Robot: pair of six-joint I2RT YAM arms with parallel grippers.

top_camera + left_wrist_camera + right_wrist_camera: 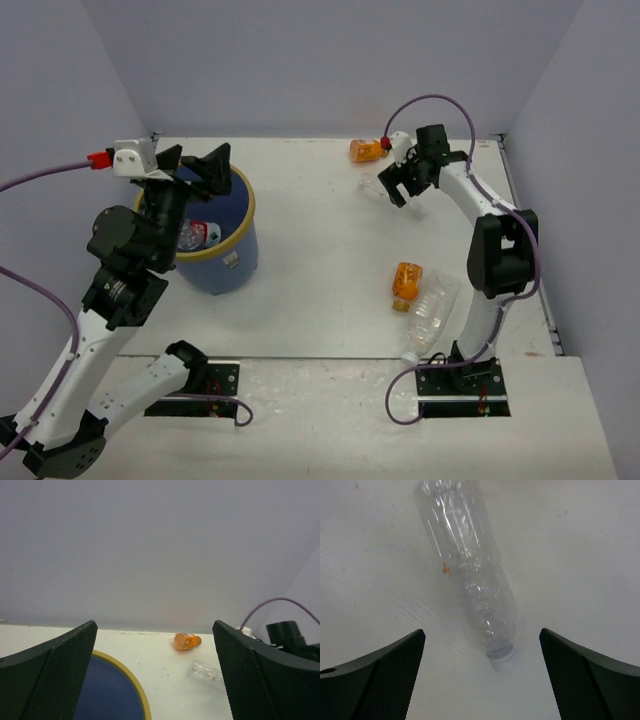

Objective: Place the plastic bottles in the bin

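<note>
The blue bin [225,262] with a yellow rim [131,680] stands at the left and holds bottles, one with a red label [200,233]. My left gripper [196,163] is open and empty above the bin's far rim. My right gripper [397,186] is open and hovers over a small clear bottle [470,565] lying on the table, its neck pointing toward the jaws; it also shows in the top view [372,187] and the left wrist view [204,670]. One orange bottle [367,150] lies at the back, also in the left wrist view [186,641]. Another orange bottle [406,280] lies beside a large clear bottle [430,315] near the right base.
Grey walls close in the table at the back and both sides. A purple cable [430,102] loops over the right arm. The right arm's base plate [463,385] and the left one [190,385] sit at the near edge.
</note>
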